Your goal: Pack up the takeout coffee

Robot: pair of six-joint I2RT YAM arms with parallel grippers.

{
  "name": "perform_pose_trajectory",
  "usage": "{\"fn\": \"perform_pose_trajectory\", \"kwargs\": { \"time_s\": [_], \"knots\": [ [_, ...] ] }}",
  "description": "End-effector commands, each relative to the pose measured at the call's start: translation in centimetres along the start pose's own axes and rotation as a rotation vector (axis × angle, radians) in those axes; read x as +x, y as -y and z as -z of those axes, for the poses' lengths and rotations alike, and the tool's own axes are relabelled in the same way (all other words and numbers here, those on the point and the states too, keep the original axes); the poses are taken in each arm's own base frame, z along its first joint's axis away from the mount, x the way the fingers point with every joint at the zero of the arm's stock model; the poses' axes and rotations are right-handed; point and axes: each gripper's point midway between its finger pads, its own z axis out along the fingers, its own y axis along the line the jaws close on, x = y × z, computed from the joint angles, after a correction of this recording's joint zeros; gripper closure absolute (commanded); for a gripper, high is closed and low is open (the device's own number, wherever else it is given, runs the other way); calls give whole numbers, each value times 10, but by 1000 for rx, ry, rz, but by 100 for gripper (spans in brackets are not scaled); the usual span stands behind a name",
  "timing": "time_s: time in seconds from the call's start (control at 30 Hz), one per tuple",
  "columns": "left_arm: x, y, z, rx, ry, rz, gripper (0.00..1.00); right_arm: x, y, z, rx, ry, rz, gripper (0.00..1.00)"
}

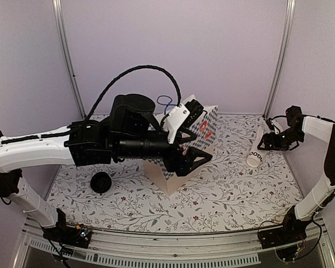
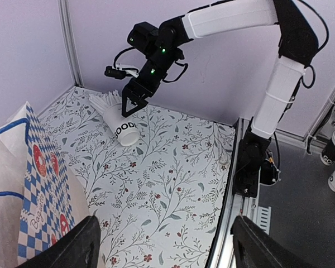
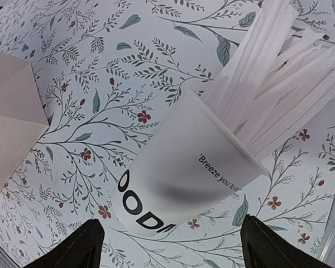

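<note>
Pincers both gaped released: left pincer [image 2: 164,224] above the checkered bag [image 1: 207,121], right pincer [image 3: 172,222] over the toppled lettered cup [image 3: 178,178]. The takeout coffee [image 1: 100,182] sat on the worktop [image 1: 229,195], left of the bag.

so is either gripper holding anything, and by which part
Nothing is held. The left gripper is open by the checkered bag; the right gripper is open over the lettered cup, not gripping it.
</note>
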Motion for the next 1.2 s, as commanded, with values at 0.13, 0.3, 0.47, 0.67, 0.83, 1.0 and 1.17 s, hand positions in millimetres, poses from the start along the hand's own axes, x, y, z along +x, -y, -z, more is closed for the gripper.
{"fn": "perform_pose_trajectory", "kwargs": {
  "time_s": [0.13, 0.3, 0.47, 0.67, 0.83, 1.0, 1.17],
  "knots": [
    [11, 4, -4, -2, -20, -18, 16, 6, -1, -15, -57, -58, -74, 7],
    [16, 3, -6, -9, -38, -24, 16, 0, 5, -26, -67, -82, -119, 3],
    [19, 1, -6, -17, -47, -24, 16, -10, 9, -30, -67, -85, -139, 1],
    [20, 0, -6, -18, -50, -25, 16, -15, 20, -42, -38, -107, -176, 1],
    [20, -1, -4, -24, -49, -27, 15, -11, 28, -55, -25, -145, -209, 1],
    [23, -2, -3, -29, -55, -28, 15, -18, 26, -60, -57, -139, -223, 1],
    [27, -3, -3, -32, -63, -28, 15, -25, 28, -65, -64, -133, -234, 1]
  ]
}}
